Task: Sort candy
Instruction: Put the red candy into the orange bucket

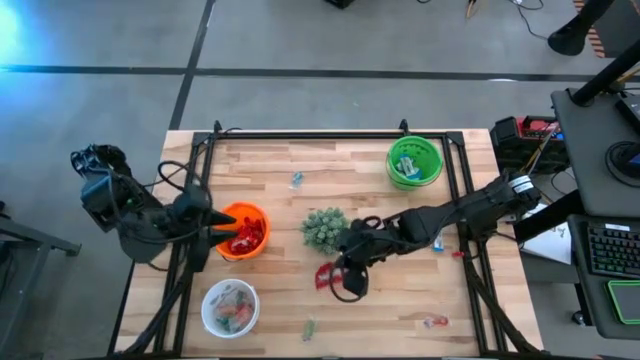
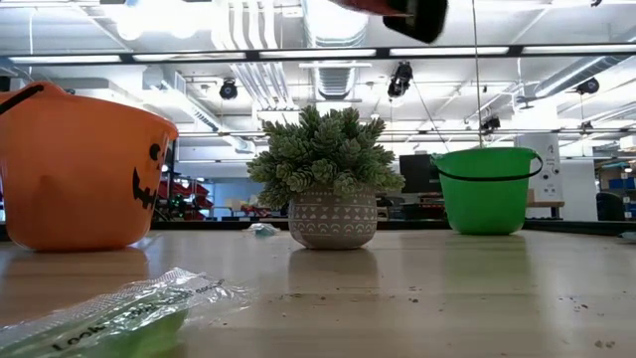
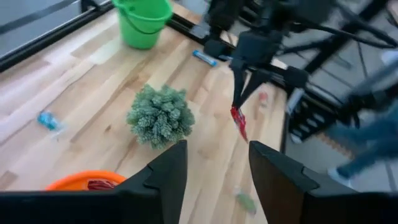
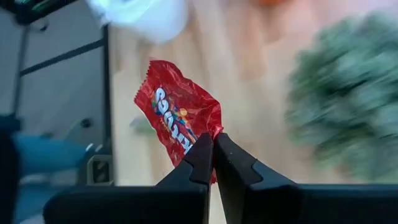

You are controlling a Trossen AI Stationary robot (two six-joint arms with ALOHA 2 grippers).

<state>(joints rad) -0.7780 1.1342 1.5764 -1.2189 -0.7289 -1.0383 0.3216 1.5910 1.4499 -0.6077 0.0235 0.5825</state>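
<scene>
green candy wrapper (image 2: pixel 94 320) foreground | right end effector (image 4: pixel 212 144) clamps red packet (image 4: pixel 179 118) | left end effector (image 3: pixel 214 165) parted over orange bowl (image 1: pixel 243 229)

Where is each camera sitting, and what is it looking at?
High view: above the table, looking straight down; both arms show.
Low view: at tabletop height, facing the plant and room.
Left wrist view: on the left arm, open jaws over the orange bowl.
Right wrist view: on the right arm, jaws shut on a red candy packet.
All four show the plant.
</scene>
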